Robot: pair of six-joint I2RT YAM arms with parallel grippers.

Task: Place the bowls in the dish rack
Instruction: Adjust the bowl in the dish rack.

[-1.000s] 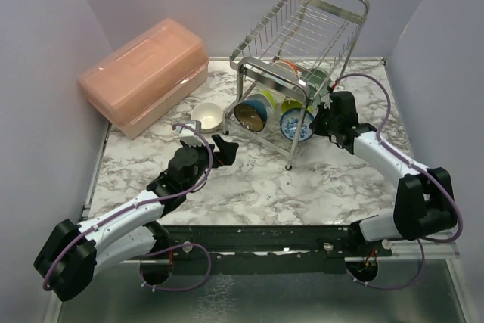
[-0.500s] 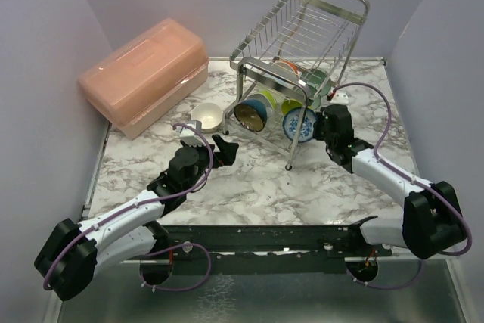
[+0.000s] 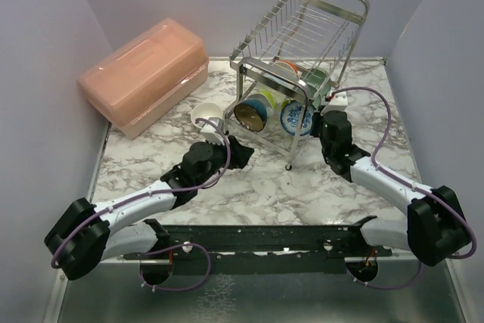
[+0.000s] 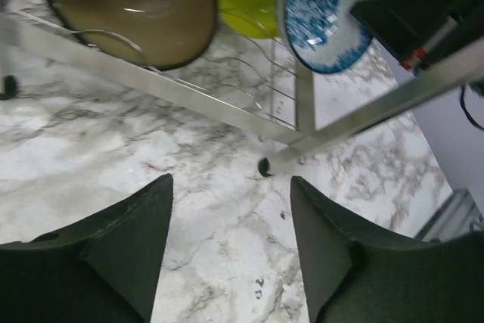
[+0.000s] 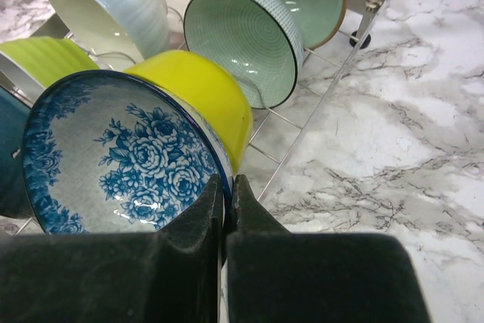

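The dish rack (image 3: 302, 28) stands at the back right, with several bowls on edge in its lower tier. My right gripper (image 5: 227, 179) is shut on the rim of the blue-and-white bowl (image 5: 113, 156), which leans against a yellow bowl (image 5: 215, 96) at the rack's front right (image 3: 296, 119). A mint green bowl (image 5: 242, 39) and a lime bowl (image 5: 38, 62) sit behind. A white bowl (image 3: 204, 113) rests on the table left of the rack. My left gripper (image 3: 242, 153) hovers open before the rack, its jaws (image 4: 231, 183) holding nothing.
A pink lidded plastic box (image 3: 144, 73) sits at the back left. The rack's leg and rubber foot (image 4: 265, 166) stand just ahead of my left fingers. The marble tabletop (image 3: 249, 187) spreads in front, with walls on three sides.
My left arm has swung right and forward toward the rack, past the white bowl, and its jaws have narrowed somewhat. The right arm shifted slightly, still gripping the blue-and-white bowl.
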